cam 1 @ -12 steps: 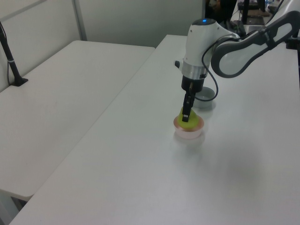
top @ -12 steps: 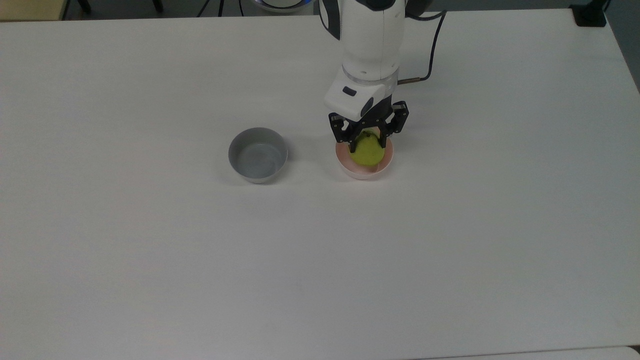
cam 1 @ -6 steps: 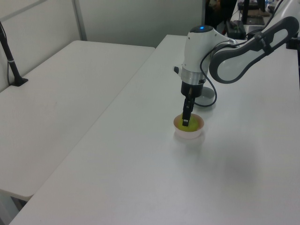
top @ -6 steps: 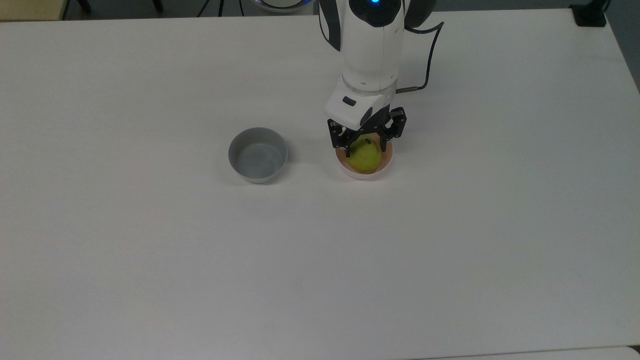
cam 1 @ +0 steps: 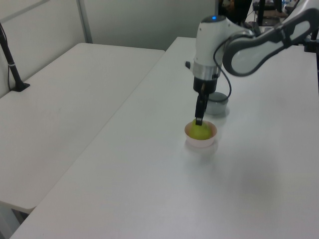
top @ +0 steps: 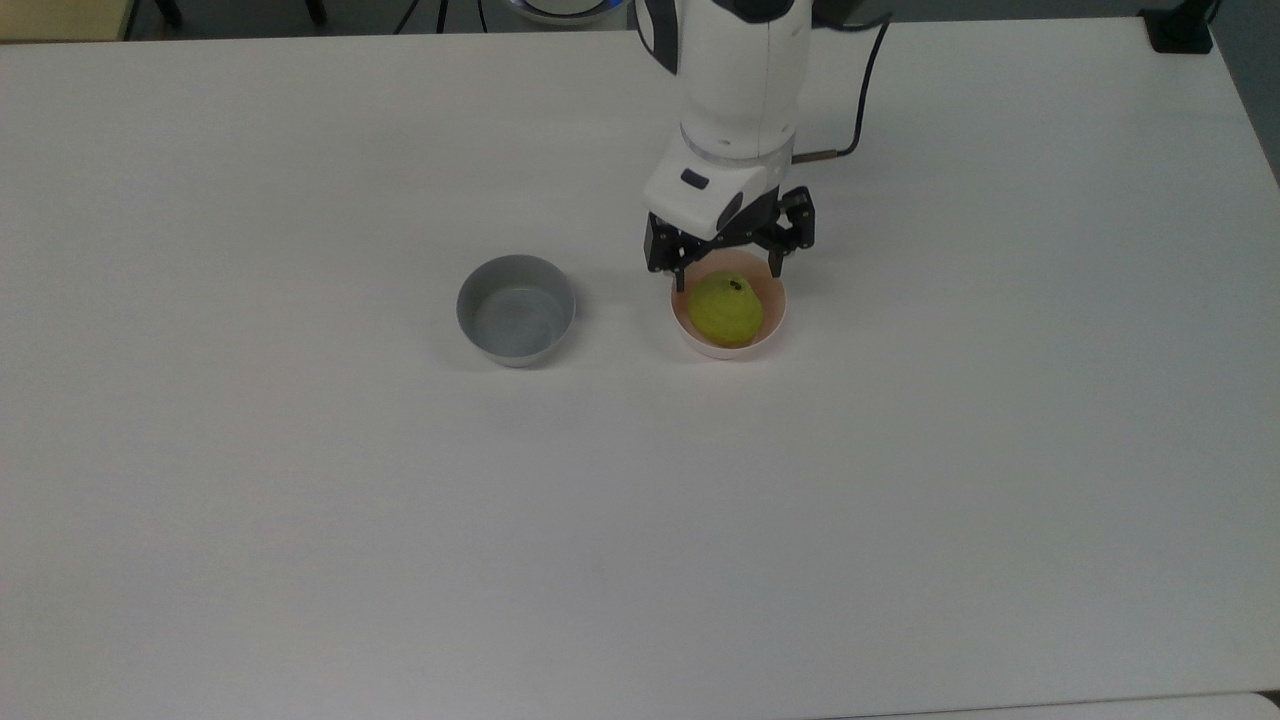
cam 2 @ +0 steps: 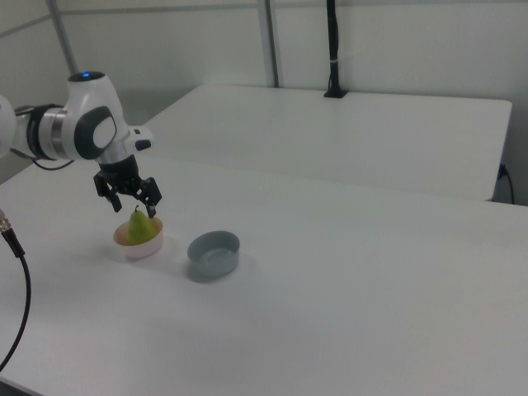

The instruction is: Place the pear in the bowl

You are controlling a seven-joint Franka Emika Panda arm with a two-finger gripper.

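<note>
no readable text, seemingly no labels

Two bowls are counted, one pink (top: 729, 318) and one grey (top: 516, 309); one pear (top: 727, 309) and one gripper (top: 727, 262) are seen.

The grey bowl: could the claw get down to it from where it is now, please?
Probably yes. The claw hangs open just above the pear in the pink bowl, holding nothing. The grey bowl stands apart on the top view's left, with bare table between them and nothing over it.
</note>
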